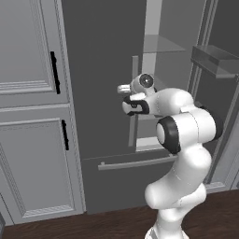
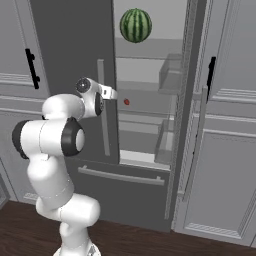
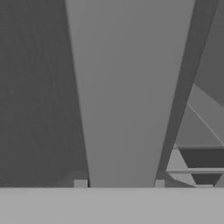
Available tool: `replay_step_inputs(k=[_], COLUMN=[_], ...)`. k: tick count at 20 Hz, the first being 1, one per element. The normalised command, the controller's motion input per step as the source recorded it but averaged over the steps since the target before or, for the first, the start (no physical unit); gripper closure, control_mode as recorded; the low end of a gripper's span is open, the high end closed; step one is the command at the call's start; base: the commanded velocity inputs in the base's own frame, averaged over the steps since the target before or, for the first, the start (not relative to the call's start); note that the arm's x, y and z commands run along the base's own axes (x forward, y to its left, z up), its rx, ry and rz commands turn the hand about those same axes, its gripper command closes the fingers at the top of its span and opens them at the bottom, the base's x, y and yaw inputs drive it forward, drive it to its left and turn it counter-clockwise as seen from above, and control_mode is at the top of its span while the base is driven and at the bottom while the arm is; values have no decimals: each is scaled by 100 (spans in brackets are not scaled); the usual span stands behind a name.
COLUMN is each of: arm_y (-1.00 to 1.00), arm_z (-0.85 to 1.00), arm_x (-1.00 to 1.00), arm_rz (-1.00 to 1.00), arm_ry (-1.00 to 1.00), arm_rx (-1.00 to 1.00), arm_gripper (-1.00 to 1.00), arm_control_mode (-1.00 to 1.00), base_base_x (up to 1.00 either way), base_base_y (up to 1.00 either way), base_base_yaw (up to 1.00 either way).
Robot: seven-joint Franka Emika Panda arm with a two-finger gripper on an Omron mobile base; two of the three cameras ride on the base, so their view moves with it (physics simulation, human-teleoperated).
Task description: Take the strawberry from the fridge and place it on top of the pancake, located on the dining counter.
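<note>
One door open | gripper (image 2: 114, 93) at fridge (image 2: 75, 40) handle (image 2: 103, 107), grip unclear | strawberry (image 2: 126, 102) at 3 o'clock | could bump door shut

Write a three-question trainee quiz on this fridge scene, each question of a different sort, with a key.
1. True or false: the right door of the fridge is open.
2. Multiple choice: which fruit sits on the highest shelf in view? A) the watermelon B) the strawberry C) a banana
3. Fill in: the left door's vertical bar handle stands right by the robot's ____.

Key
1. True: the right base view shows the pale shelves inside.
2. A: the striped green watermelon is above, the small red strawberry on a lower shelf.
3. gripper: it is beside the bar in both base views, and the hand view shows the bar up close.
</note>
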Motion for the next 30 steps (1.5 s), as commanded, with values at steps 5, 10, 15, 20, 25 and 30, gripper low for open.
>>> replay_step_inputs(k=[5,10,15,20,25,30], arm_y=[99,100,100,100,100,100], arm_z=[-24,-22,-31,-38,-9,-15], arm_x=[-18,-53,-81,-68,-48,-37], arm_rz=[2,1,2,1,0,0], arm_ry=[9,3,0,0,0,0], arm_rx=[2,0,4,2,0,0], arm_gripper=[100,100,100,100,100,100], arm_control_mode=[-100,-100,-100,-100,-100,-100], base_base_x=[0,0,0,0,0,0], base_base_y=[0,0,0,0,0,0], base_base_yaw=[0,0,0,0,0,0])
